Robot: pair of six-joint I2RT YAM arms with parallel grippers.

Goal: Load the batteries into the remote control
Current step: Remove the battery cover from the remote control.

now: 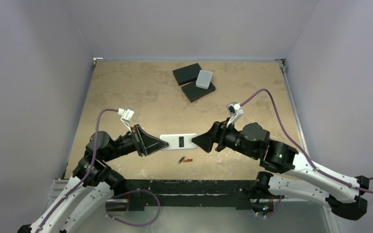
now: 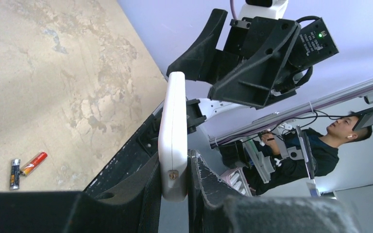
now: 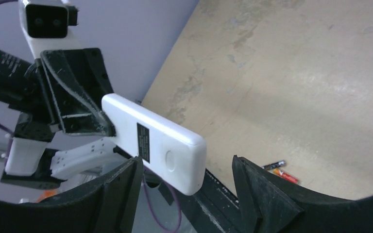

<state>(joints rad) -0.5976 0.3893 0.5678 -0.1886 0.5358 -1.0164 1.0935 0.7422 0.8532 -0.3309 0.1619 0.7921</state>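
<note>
The white remote control (image 1: 178,141) hangs level above the table between the two arms, its plain back with a dark rectangle facing up. My left gripper (image 1: 161,144) is shut on its left end; in the left wrist view both pads press the remote control (image 2: 173,131) edge-on inside the left gripper (image 2: 175,194). My right gripper (image 3: 187,166) is open, its jaws straddling the free end of the remote control (image 3: 155,141) with a wide gap on one side. The batteries, one dark (image 1: 181,159) and one red-orange (image 1: 188,159), lie side by side on the table just in front.
Two black flat boxes (image 1: 187,74) (image 1: 199,91) lie at the back of the table with a pale grey rounded box (image 1: 204,78) on top of them. A black rail (image 1: 184,187) runs along the near edge. Lilac walls close in the table on three sides.
</note>
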